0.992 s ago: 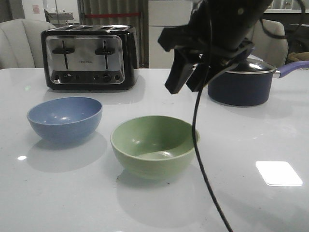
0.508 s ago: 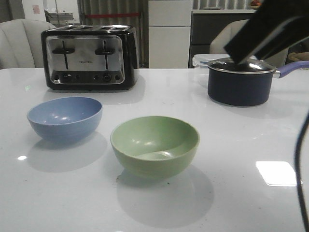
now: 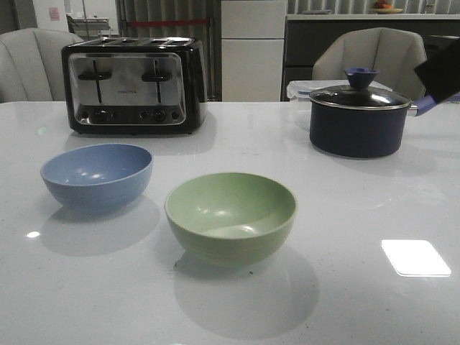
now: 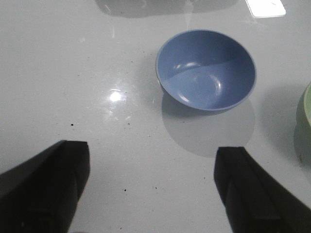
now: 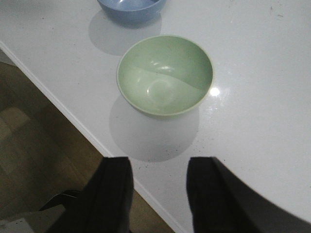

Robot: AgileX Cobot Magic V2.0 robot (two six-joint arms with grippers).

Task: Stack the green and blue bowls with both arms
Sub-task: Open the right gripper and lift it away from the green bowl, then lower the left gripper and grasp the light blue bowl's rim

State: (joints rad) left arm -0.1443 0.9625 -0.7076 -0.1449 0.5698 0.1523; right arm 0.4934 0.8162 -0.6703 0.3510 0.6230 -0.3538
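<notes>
- Blue bowl [image 3: 96,175] stood left of green bowl [image 3: 231,216], apart, both upright.
- Left gripper [image 4: 151,189] gaped wide, empty.
- Right gripper [image 5: 159,194] parted narrowly, empty.

Left claw [image 4: 150,189] spread wide and empty, right claw [image 5: 158,194] parted, holding nothing

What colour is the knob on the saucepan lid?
Blue, on the saucepan lid's knob, clearest in the front view.
</notes>
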